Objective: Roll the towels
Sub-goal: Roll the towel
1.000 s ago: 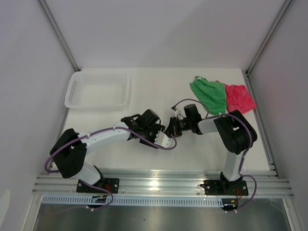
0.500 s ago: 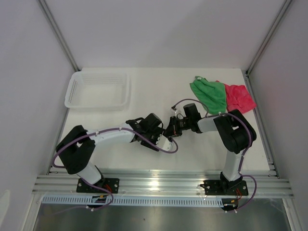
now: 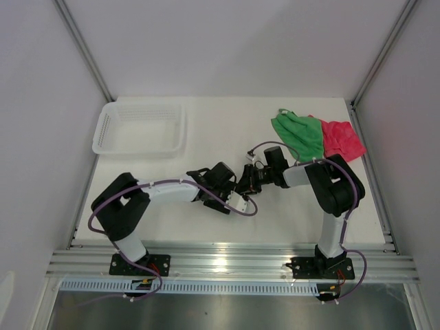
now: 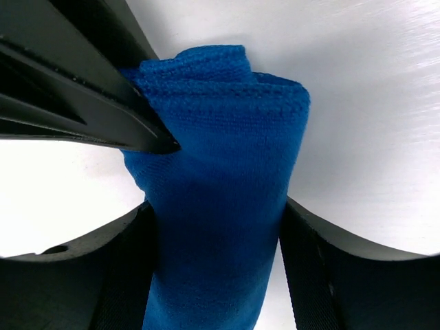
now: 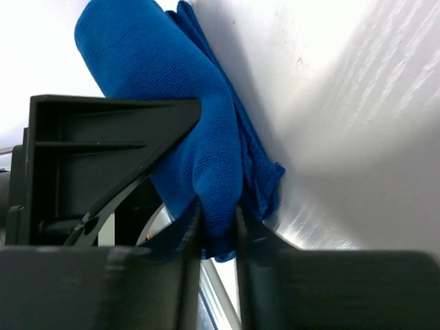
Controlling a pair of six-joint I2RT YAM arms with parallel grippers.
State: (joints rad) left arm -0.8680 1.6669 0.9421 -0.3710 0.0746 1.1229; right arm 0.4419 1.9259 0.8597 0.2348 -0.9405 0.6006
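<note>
Meeting nose to nose at the middle of the table [image 3: 206,137] in the overhead view, the left gripper [image 3: 235,201] and right gripper [image 3: 245,185] crowd together. The green towel [image 3: 299,134] and pink-red towel [image 3: 344,141] lie unrolled at the far right, nearer the right arm. The left wrist view shows the blue towel [image 4: 220,151] as a tight roll, running lengthwise straight out between part-open fingers [image 4: 117,275] not yet closed on it. In the right wrist view, that gripper's nearly shut fingers [image 5: 258,275] pinch the roll's near end.
</note>
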